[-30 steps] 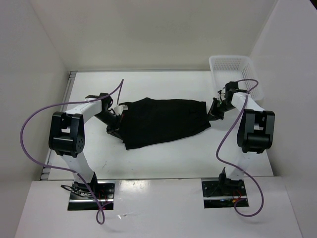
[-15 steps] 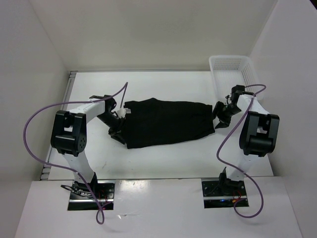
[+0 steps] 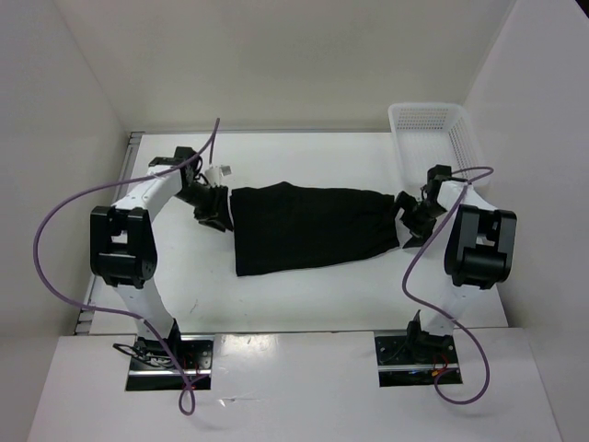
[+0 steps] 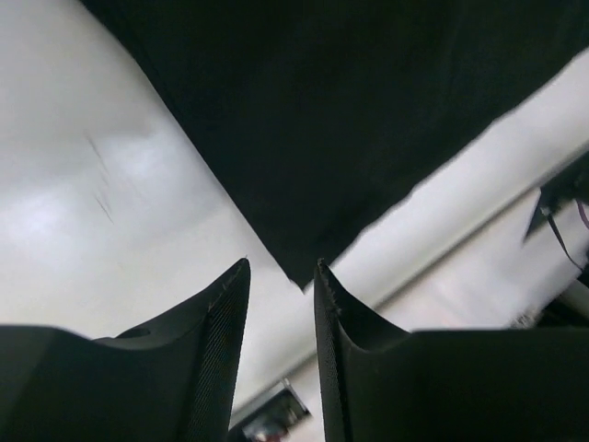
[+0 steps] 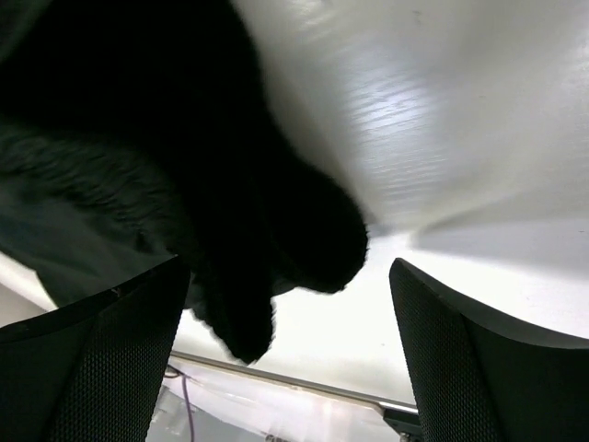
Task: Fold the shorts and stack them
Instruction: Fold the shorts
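The black shorts (image 3: 308, 228) lie spread flat across the middle of the white table, long side running left to right. My left gripper (image 3: 219, 212) sits just off their left edge. In the left wrist view its fingers (image 4: 225, 318) stand a narrow gap apart with nothing between them, and a corner of the shorts (image 4: 368, 110) ends just beyond the tips. My right gripper (image 3: 406, 219) is at the shorts' right edge. In the right wrist view it (image 5: 287, 267) stands wide open, with a bunched fold of the shorts (image 5: 184, 166) hanging loose between the fingers.
A white mesh basket (image 3: 433, 127) stands at the back right corner, just behind the right arm. White walls close in the table (image 3: 304, 161) on the left, back and right. Purple cables loop from both arms.
Both grippers have opened and let go of the shorts, which now lie flatter and more stretched out. The left gripper has drawn back and up from the shorts' left edge.
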Robot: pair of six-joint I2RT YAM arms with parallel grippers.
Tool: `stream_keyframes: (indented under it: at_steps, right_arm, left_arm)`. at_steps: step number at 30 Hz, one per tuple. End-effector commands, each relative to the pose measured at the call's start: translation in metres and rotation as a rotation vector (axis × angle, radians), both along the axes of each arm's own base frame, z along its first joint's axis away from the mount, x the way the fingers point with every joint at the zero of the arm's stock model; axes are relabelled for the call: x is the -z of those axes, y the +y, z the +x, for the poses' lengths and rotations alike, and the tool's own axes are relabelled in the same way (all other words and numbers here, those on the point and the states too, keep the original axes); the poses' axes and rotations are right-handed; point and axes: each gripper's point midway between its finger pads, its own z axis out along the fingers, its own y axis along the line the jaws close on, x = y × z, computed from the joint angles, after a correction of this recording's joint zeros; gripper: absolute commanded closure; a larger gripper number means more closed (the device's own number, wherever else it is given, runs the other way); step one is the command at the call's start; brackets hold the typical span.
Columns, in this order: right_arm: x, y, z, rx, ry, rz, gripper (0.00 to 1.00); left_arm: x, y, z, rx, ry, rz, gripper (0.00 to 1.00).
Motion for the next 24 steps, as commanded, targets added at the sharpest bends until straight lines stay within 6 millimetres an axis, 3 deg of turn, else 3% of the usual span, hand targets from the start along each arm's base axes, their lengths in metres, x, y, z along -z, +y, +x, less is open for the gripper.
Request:
stream_keyframes:
  at_steps: [1,2,3,5,6,8,12,15,18,24]
  right_arm:
    - [0.015,-0.005,-0.001,0.034,0.026,-0.032,0.06]
    - [0.021,-0.007,-0.005,0.036,0.048,-0.043,0.06]
    - [0.027,-0.006,-0.007,0.036,0.057,-0.042,0.14]
    - [0.031,-0.004,-0.008,0.034,0.070,-0.029,0.39]
    - [0.033,-0.005,-0.006,0.034,0.069,-0.029,0.61]
    - [0.035,-0.003,-0.008,0.033,0.069,-0.020,0.67]
    - [0.039,0.001,-0.009,0.030,0.060,0.002,0.90]
    - [0.036,0.006,-0.011,0.026,0.057,0.029,0.99]
    - [0.034,0.011,-0.008,0.022,0.031,0.055,1.00]
    - [0.024,0.010,-0.004,-0.008,-0.031,0.050,1.00]
  left_arm:
    - [0.012,-0.001,0.033,0.004,-0.093,0.009,0.58]
    - [0.014,-0.001,0.039,0.004,-0.107,0.008,0.58]
    - [0.021,-0.003,0.047,0.006,-0.119,-0.002,0.58]
    - [0.026,-0.004,0.057,0.006,-0.145,-0.003,0.58]
    - [0.025,-0.004,0.063,0.006,-0.172,-0.005,0.57]
    - [0.027,-0.003,0.070,0.003,-0.193,0.004,0.57]
    - [0.025,0.004,0.097,-0.016,-0.279,0.033,0.56]
    - [0.014,0.003,0.118,-0.017,-0.349,0.029,0.56]
    - [0.018,0.001,0.133,-0.014,-0.361,0.017,0.52]
    - [0.054,0.014,0.154,-0.042,-0.352,0.108,0.52]
